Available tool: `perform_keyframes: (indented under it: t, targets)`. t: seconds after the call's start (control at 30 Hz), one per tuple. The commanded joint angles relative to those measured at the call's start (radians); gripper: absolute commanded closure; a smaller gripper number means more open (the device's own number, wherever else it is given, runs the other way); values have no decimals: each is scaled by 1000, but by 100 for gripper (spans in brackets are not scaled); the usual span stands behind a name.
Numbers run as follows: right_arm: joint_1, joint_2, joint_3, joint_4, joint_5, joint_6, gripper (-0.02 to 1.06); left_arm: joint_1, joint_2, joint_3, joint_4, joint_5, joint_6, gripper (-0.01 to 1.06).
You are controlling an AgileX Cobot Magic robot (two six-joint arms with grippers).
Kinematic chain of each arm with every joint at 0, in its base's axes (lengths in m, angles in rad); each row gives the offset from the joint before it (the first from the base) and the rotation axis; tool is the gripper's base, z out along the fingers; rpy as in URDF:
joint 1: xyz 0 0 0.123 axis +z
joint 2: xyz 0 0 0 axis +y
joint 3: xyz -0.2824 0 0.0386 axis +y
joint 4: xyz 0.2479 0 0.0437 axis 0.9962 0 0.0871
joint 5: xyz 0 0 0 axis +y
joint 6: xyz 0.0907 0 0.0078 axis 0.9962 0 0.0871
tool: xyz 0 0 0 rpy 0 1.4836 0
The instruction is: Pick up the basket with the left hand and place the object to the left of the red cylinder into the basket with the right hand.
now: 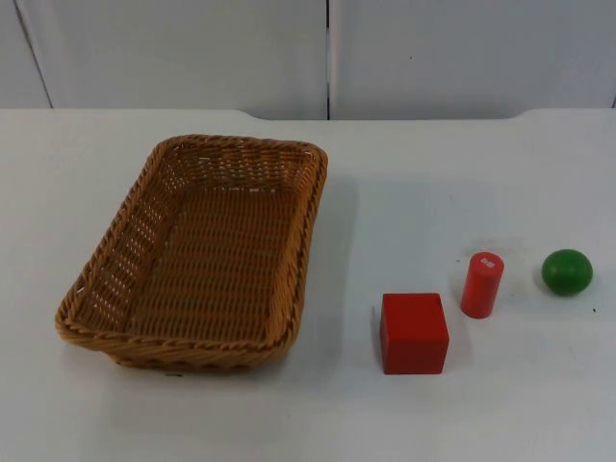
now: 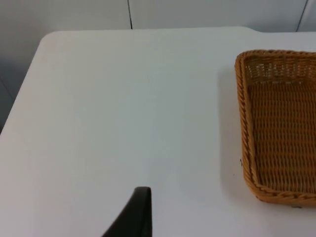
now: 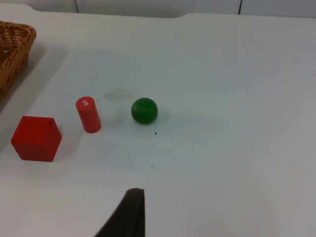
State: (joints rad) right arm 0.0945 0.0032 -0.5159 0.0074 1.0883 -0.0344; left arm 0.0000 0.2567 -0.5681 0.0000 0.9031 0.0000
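The basket point(image 1: 197, 255), nearest the top camera, sits empty on the white table point(image 1: 500, 414), not yet lifted. Right of it stand the red cube point(image 1: 414, 333), the red cylinder point(image 1: 482, 285) and the green ball point(image 1: 567, 271), in a loose row; the cube, left of the cylinder, is the piece to move. Both arms wait back from the objects; whether the left gripper point(image 2: 136, 215) or right gripper point(image 3: 128, 215) is open, I cannot tell.
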Motion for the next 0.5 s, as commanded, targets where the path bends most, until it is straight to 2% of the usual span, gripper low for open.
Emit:
perform_keyframes:
  t: [0.0,0.23,0.47]
  targets:
    - [0,-3,0,0,-9,-4,-1,1,7,-8,-20,-33,0,0]
    - [0,-3,0,0,-9,-4,-1,1,102,-41,-22,-57,0,0]
    - [0,-3,0,0,-9,-4,-1,1,256,-114,-24,-143,10,0]
